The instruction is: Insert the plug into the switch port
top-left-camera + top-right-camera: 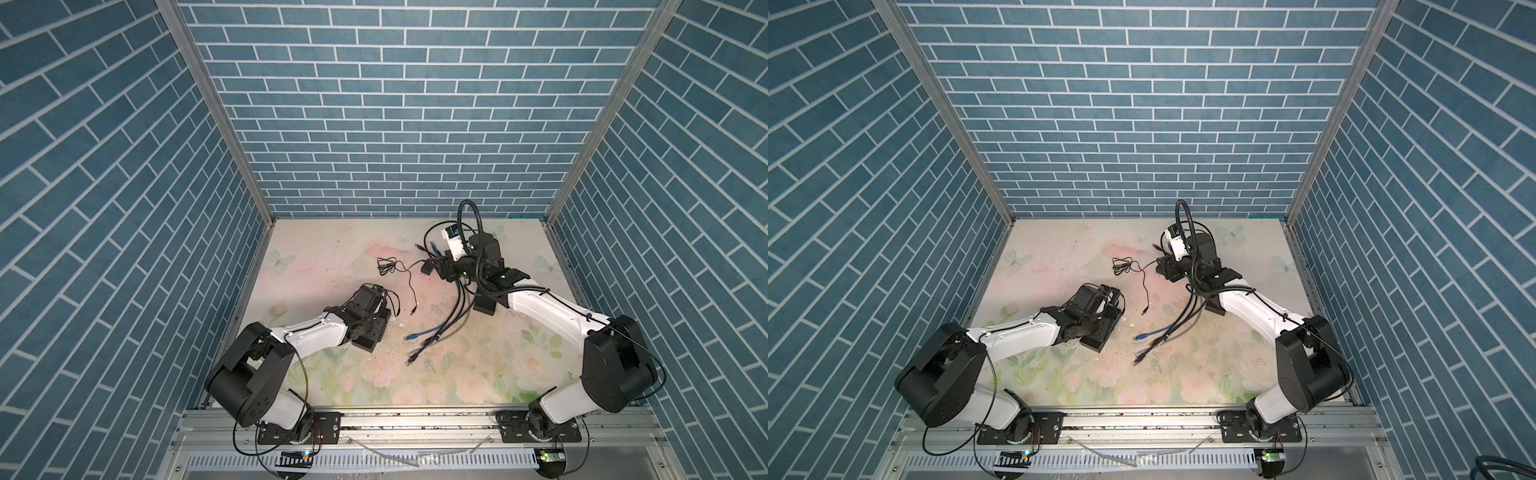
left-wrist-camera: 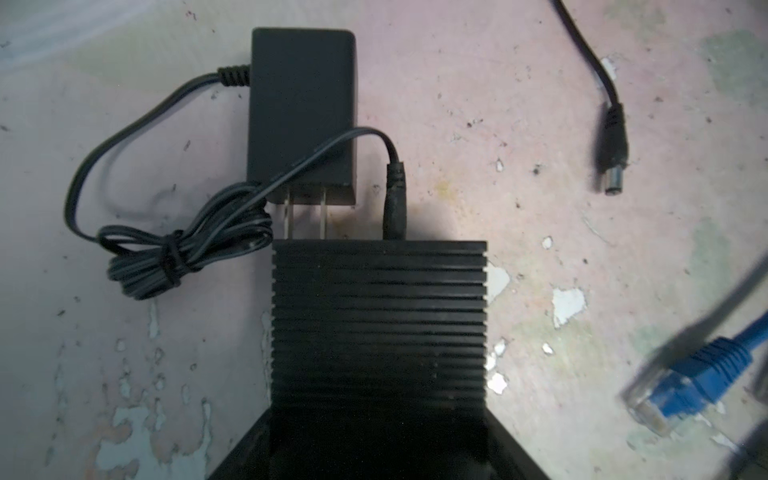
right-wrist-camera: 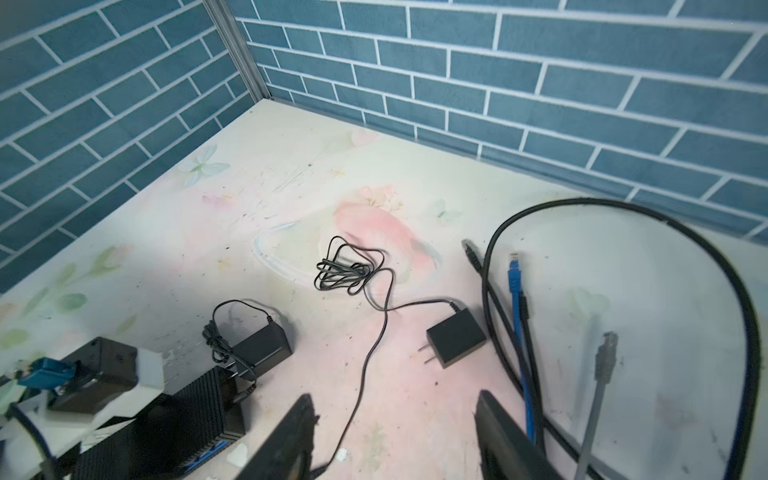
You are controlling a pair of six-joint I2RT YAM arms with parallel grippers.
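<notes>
Several loose cables [image 3: 516,307] near switch [image 2: 378,328]

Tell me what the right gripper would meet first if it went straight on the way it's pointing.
Most likely the thin black cord on the table ahead of its open jaws, then the small black power adapter beyond; depth is unclear.

The switch [image 2: 378,324] is finished in matt black with fine ribs; the printed table [image 2: 519,137] is scuffed, its coating chipped off in patches.

switch [image 2: 378,332] near end cut off; blue plug [image 2: 698,382] blurred
</notes>
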